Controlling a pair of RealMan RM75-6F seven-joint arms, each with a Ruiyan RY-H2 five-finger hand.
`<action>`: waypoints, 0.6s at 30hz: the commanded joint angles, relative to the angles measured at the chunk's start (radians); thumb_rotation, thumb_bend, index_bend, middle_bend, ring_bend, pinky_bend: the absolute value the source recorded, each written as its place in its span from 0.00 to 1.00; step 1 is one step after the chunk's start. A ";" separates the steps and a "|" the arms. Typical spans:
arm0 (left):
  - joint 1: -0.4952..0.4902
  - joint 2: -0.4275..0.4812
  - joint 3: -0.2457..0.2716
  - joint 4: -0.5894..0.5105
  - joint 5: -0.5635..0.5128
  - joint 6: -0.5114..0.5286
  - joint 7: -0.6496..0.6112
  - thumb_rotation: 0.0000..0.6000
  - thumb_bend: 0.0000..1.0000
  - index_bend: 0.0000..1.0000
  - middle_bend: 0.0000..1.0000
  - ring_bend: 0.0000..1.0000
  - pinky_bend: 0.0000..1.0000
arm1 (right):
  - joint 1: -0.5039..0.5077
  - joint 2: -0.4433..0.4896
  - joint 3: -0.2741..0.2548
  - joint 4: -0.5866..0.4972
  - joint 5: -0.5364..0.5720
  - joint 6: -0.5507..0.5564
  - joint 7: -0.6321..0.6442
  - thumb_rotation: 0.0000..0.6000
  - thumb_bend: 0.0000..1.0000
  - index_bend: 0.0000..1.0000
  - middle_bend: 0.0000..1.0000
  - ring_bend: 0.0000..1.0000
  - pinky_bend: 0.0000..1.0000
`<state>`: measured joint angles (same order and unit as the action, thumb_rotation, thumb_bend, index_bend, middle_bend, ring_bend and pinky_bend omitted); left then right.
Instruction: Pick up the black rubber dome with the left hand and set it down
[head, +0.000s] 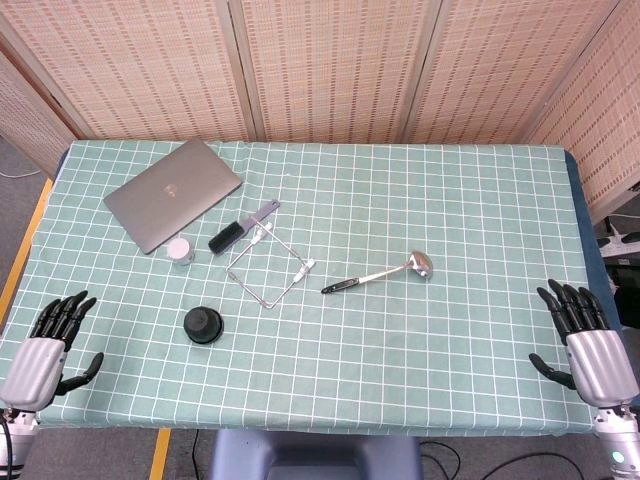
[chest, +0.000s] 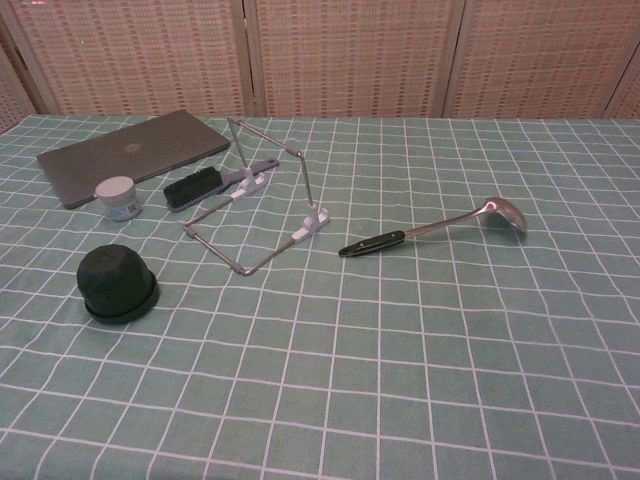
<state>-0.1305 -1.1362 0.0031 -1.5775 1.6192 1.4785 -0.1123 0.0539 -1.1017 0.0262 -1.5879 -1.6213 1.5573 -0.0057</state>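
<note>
The black rubber dome (head: 203, 325) stands upright on the green checked tablecloth, left of the middle near the front; the chest view shows the dome (chest: 117, 284) at its left side. My left hand (head: 45, 345) lies at the table's front left corner, well to the left of the dome, fingers spread and nothing in it. My right hand (head: 588, 343) lies at the front right corner, likewise spread and holding nothing. Neither hand appears in the chest view.
Behind the dome sit a small white jar (head: 181, 249), a black brush (head: 240, 229), a wire stand (head: 270, 265) and a grey laptop (head: 172, 193). A steel ladle (head: 380, 275) lies right of the middle. The table's front edge (head: 320, 425) runs just before the hands.
</note>
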 joint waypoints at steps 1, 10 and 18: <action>-0.006 -0.009 0.008 0.002 0.022 0.003 0.008 1.00 0.38 0.00 0.00 0.00 0.07 | -0.003 0.009 -0.003 -0.004 -0.004 0.005 0.012 1.00 0.11 0.00 0.00 0.00 0.00; -0.180 0.087 0.028 -0.108 0.103 -0.219 -0.208 1.00 0.38 0.00 0.00 0.00 0.10 | -0.008 0.037 -0.015 -0.007 -0.015 0.003 0.056 1.00 0.11 0.00 0.00 0.00 0.00; -0.357 0.179 -0.017 -0.208 0.008 -0.500 -0.210 1.00 0.37 0.00 0.00 0.00 0.09 | 0.003 0.043 -0.023 -0.008 -0.029 -0.014 0.081 1.00 0.11 0.00 0.00 0.00 0.00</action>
<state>-0.4058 -0.9922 0.0104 -1.7371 1.6800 1.0922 -0.3095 0.0560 -1.0583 0.0030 -1.5959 -1.6482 1.5415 0.0769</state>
